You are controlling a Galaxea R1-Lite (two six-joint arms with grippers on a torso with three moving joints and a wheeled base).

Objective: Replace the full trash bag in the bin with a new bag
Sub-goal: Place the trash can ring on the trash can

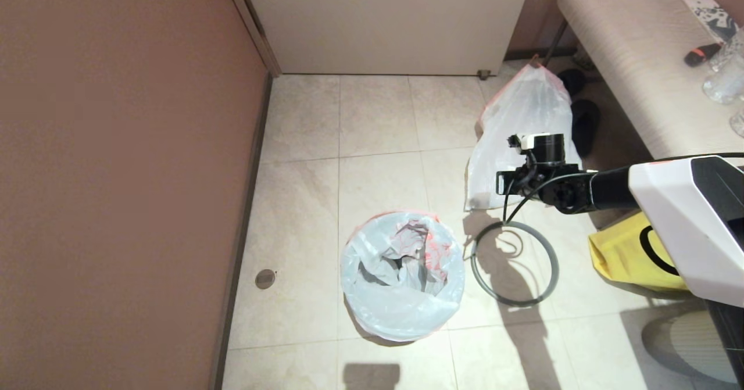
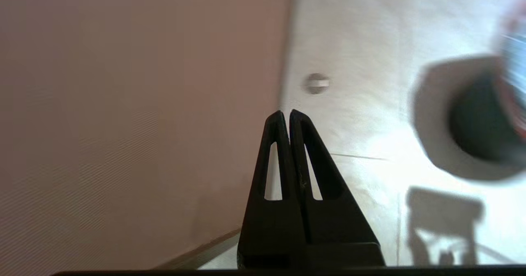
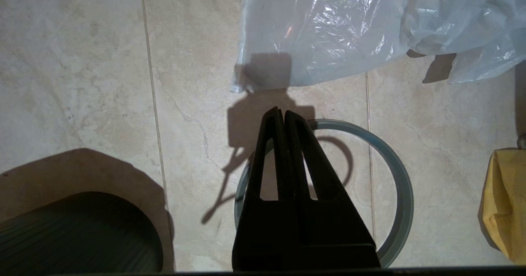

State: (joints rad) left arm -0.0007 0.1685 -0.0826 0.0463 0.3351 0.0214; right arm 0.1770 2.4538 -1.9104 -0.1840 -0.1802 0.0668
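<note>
The bin [image 3: 82, 235] stands on the tiled floor, and the new bag [image 1: 401, 297] is draped over its mouth with an orange-red hem and a crumpled middle. The bin's grey ring [image 1: 514, 262] lies flat on the floor to its right. The full trash bag [image 1: 523, 128] leans by the bench, gathered to a red point. My right gripper [image 3: 279, 110] hangs shut and empty above the ring's [image 3: 404, 193] far edge, short of the full bag [image 3: 349, 29]. My left gripper [image 2: 286, 112] is shut and empty near the wall, left of the bin [image 2: 481, 128].
A brown wall [image 1: 116, 146] runs along the left, with a floor drain [image 1: 265, 278] beside it. A bench [image 1: 628, 58] with bottles stands at the far right, dark shoes [image 1: 584, 125] under it. A yellow fabric bag [image 1: 628, 256] lies right of the ring.
</note>
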